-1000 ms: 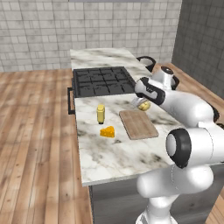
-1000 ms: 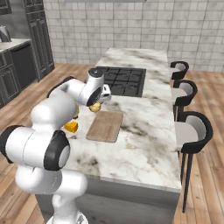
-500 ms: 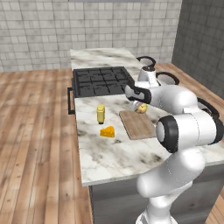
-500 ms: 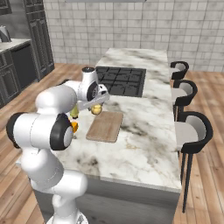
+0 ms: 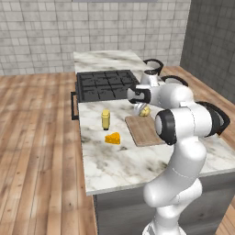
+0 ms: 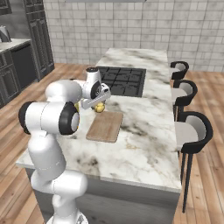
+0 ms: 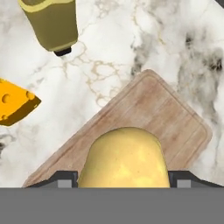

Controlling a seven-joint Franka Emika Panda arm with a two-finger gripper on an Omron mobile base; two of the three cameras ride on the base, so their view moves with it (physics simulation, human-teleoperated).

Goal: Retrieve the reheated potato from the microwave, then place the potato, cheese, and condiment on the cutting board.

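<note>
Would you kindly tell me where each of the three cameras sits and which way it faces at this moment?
Left base view: behind the arm's left, facing the marble island; white arm rises lower right, gripper over the light-brown wooden cutting board.
Right base view: behind its right, facing the same island; arm lower left.
Hand view: looks down along the fingers at the round pale-yellow potato.
Shared: all show potato and board.
</note>
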